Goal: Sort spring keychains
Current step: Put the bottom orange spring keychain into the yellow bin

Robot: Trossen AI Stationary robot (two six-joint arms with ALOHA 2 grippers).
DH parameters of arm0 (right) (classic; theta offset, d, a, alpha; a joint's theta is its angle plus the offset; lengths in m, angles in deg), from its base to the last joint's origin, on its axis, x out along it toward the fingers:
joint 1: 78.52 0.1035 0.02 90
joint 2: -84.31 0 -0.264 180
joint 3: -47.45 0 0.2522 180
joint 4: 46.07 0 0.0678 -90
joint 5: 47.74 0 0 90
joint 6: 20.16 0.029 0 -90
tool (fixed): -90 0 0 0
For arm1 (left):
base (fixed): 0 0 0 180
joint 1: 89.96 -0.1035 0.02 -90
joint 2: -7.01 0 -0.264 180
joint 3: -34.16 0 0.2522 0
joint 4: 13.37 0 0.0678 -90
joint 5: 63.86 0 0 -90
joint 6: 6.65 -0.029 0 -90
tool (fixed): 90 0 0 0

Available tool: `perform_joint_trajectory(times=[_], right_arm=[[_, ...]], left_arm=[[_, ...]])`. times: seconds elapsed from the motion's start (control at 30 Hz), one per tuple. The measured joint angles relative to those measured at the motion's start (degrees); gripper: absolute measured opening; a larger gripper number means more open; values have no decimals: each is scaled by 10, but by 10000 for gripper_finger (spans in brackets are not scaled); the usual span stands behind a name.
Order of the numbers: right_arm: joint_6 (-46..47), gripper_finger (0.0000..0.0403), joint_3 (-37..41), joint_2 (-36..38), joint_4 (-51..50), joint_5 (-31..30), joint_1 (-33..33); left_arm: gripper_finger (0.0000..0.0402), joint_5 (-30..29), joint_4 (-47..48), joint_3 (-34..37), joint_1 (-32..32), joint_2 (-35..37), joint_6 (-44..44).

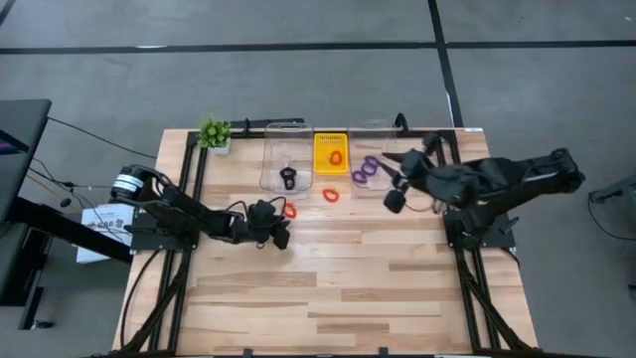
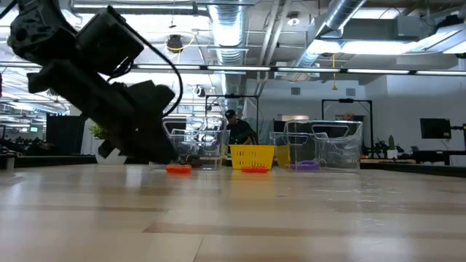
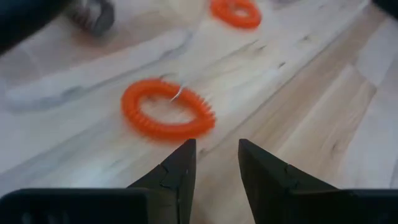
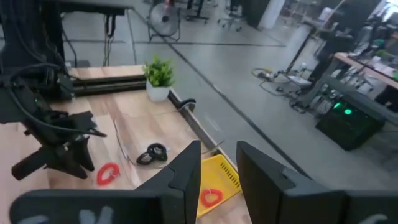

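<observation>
Spring keychains lay near the table's [image 1: 328,288] far edge: one orange loop [image 1: 290,210] on the wood just beside the left gripper [image 1: 281,235], another orange loop [image 1: 330,195] near the yellow tray [image 1: 331,141]. A third orange loop [image 1: 335,156] sat in that tray, two black ones [image 1: 288,178] in the left clear container [image 1: 273,149], purple ones [image 1: 365,170] in the right clear container [image 1: 382,129]. The left gripper hovered low, fingers [image 3: 176,171] slightly apart, holding nothing. The right gripper [image 1: 395,200] hung raised near the purple loops, fingers [image 4: 186,168] parted and empty
</observation>
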Motion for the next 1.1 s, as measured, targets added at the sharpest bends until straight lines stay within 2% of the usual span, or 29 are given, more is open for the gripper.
perform_joint_trajectory(times=[0.13,0.27,0.5,1.1], right_arm=[[46,92,0,17,-45,-62,52],[87,92,0,20,-87,-93,87],[107,92,0,13,-112,-105,111],[103,92,0,11,-112,-107,113]], left_arm=[[117,-20,-3,-25,2,-1,-46],[117,-60,-2,-43,1,-1,-83],[117,-101,14,-46,0,-1,-123],[117,-99,70,-43,-28,-1,-146]])
